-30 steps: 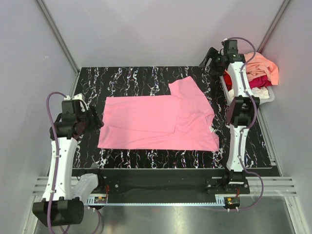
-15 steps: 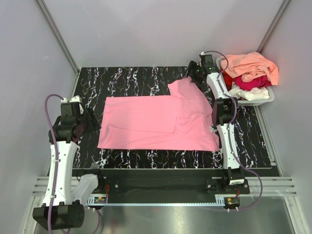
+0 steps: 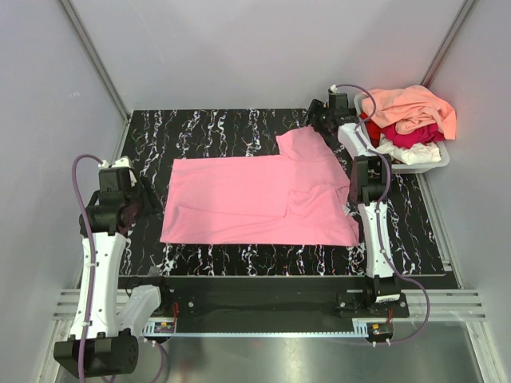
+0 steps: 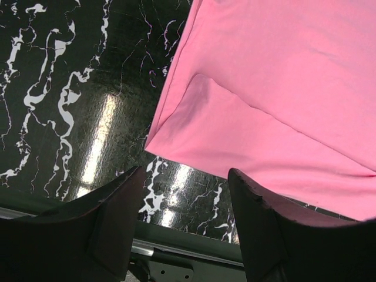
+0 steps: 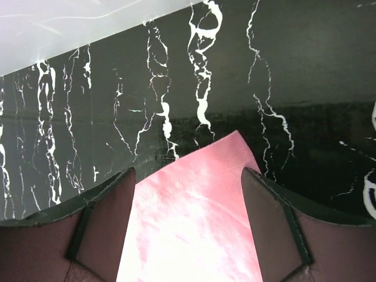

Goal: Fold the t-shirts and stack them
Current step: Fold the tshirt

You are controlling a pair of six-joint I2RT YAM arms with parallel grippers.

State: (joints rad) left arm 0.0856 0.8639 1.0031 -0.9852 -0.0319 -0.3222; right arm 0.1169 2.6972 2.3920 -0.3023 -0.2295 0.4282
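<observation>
A bubblegum pink t-shirt [image 3: 255,199] lies spread flat on the black marbled table, one sleeve sticking out toward the back. My right gripper [image 3: 314,121] is open at the far end of that sleeve; in the right wrist view the sleeve hem [image 5: 194,176] lies between its fingers [image 5: 100,223]. My left gripper [image 3: 148,199] is open and empty beside the shirt's left edge; its wrist view shows the shirt's near left corner [image 4: 176,138] just ahead of the fingers [image 4: 111,217]. Peach-orange [image 3: 411,108], crimson [image 3: 411,134] and white [image 3: 411,150] tees are piled at the back right.
A grey plastic tub [image 3: 435,162] holds the pile of tees at the table's back right corner. The black marbled table [image 3: 207,132] is walled by pale panels on three sides. The table's near edge and a metal rail [image 4: 176,249] lie below the left gripper.
My right arm swung left from over the tub to the pink shirt's back sleeve. My left gripper drew back slightly to the left, away from the shirt's edge.
</observation>
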